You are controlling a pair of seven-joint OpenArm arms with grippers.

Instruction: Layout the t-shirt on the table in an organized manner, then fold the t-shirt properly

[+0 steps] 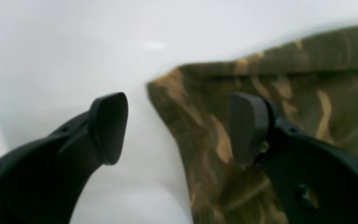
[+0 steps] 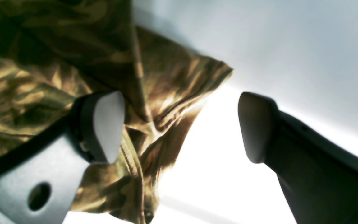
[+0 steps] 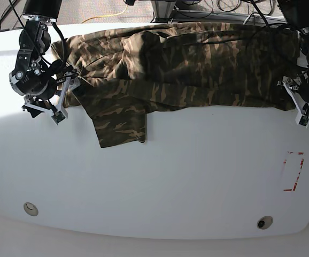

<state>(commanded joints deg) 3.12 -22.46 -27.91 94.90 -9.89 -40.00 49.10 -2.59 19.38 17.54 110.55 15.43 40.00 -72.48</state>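
The camouflage t-shirt [image 3: 197, 67] lies rumpled and stretched sideways along the far half of the white table [image 3: 170, 176], with one flap [image 3: 120, 126] hanging toward the front. In the base view my right gripper [image 3: 63, 101] sits at the shirt's left end and my left gripper [image 3: 300, 104] at its right end. The left gripper [image 1: 179, 129] is open, straddling the edge of a t-shirt [image 1: 291, 93] corner, one finger over cloth and one over bare table [image 1: 57, 46]. My right gripper [image 2: 179, 127] is open too, and a crumpled edge of the t-shirt [image 2: 73, 62] reaches between its fingers.
A red tape rectangle [image 3: 293, 171] marks the table's right front. Two round grommet holes [image 3: 30, 208] [image 3: 264, 221] sit near the front edge. Cables and stand bases lie on the floor behind the table.
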